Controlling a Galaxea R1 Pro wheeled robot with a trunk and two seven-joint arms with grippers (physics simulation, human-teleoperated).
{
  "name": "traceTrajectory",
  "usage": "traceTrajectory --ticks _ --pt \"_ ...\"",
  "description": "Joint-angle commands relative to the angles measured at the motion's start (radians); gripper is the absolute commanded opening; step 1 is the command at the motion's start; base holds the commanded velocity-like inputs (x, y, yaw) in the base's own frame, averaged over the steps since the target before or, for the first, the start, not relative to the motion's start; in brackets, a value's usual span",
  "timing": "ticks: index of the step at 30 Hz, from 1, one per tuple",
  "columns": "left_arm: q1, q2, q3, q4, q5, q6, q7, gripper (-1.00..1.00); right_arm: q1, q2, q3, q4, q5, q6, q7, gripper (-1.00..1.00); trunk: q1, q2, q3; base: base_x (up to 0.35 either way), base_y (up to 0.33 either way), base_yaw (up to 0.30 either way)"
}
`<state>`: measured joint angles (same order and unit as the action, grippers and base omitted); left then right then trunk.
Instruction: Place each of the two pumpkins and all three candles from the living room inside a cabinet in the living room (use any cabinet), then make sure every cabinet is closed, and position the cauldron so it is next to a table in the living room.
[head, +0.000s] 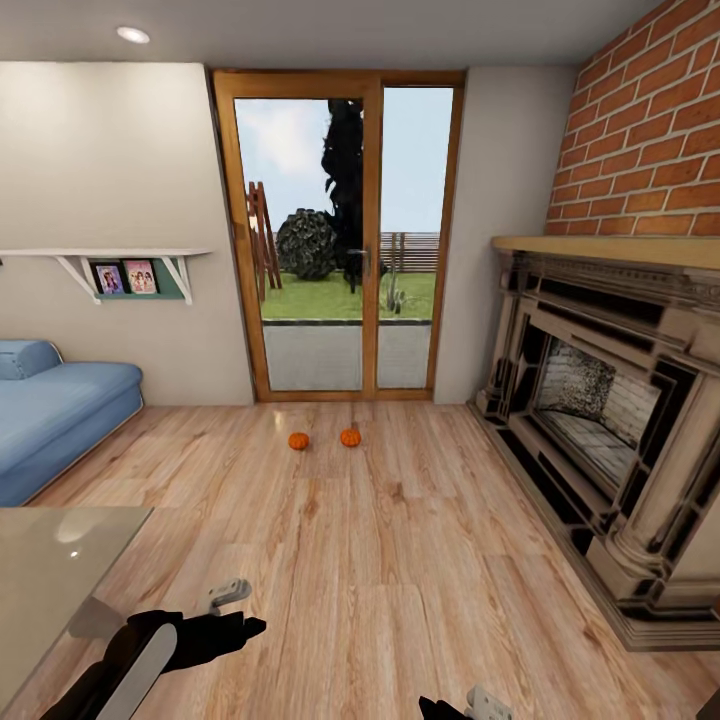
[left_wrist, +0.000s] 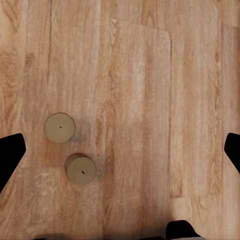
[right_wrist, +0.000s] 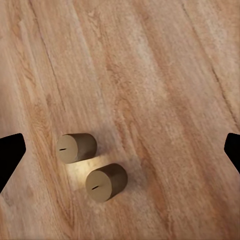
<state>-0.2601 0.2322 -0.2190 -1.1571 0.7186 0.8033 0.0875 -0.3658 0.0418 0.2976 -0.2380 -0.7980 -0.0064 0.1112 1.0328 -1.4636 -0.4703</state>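
Note:
Two orange pumpkins (head: 298, 441) (head: 350, 437) sit side by side on the wood floor, far ahead near the glass door. The left wrist view looks down on two beige candles (left_wrist: 60, 127) (left_wrist: 80, 169) standing on the floor, below my open left gripper (left_wrist: 120, 155). The right wrist view also has two candles (right_wrist: 76, 148) (right_wrist: 106, 182) on the floor under my open right gripper (right_wrist: 120, 155). Nothing is between either pair of fingers. In the head view the left gripper (head: 228, 595) hangs beside the glossy grey table (head: 60, 560), and the right gripper (head: 485, 703) is at the bottom edge.
A blue sofa (head: 50, 420) stands at the left wall under a white shelf (head: 110, 265). A large fireplace (head: 610, 420) with a brick wall above fills the right side. The wood-framed glass door (head: 345, 240) is straight ahead, with open floor in between.

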Motion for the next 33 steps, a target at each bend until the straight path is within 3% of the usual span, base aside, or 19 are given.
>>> traceTrajectory --ticks 1,12,18,26,33 --pt "-0.001 0.001 -0.002 -0.001 0.010 0.002 0.009 1.00 -0.001 0.000 0.005 0.001 -0.009 0.000 0.001 1.00 0.000 -0.001 -0.001 0.000 0.000 0.000" --pt "-0.001 0.000 -0.003 -0.001 0.010 0.002 0.009 1.00 -0.001 0.000 0.005 0.000 -0.009 -0.001 0.001 1.00 0.000 -0.001 -0.001 0.000 -0.007 0.000" --pt "-0.001 -0.001 -0.003 -0.001 0.010 0.002 0.009 1.00 -0.001 0.000 0.005 0.000 -0.009 -0.001 0.001 1.00 0.000 -0.001 -0.001 0.000 -0.214 0.014" --pt "-0.001 -0.002 -0.003 -0.001 0.011 0.002 0.009 1.00 -0.001 0.000 0.005 0.001 -0.009 0.000 0.000 1.00 0.000 -0.001 0.001 0.000 -0.286 0.235" --pt "-0.001 -0.002 -0.003 -0.001 0.010 0.002 0.009 1.00 -0.001 0.000 0.005 0.001 -0.009 0.000 0.000 1.00 0.000 -0.001 0.001 0.000 -0.059 0.288"
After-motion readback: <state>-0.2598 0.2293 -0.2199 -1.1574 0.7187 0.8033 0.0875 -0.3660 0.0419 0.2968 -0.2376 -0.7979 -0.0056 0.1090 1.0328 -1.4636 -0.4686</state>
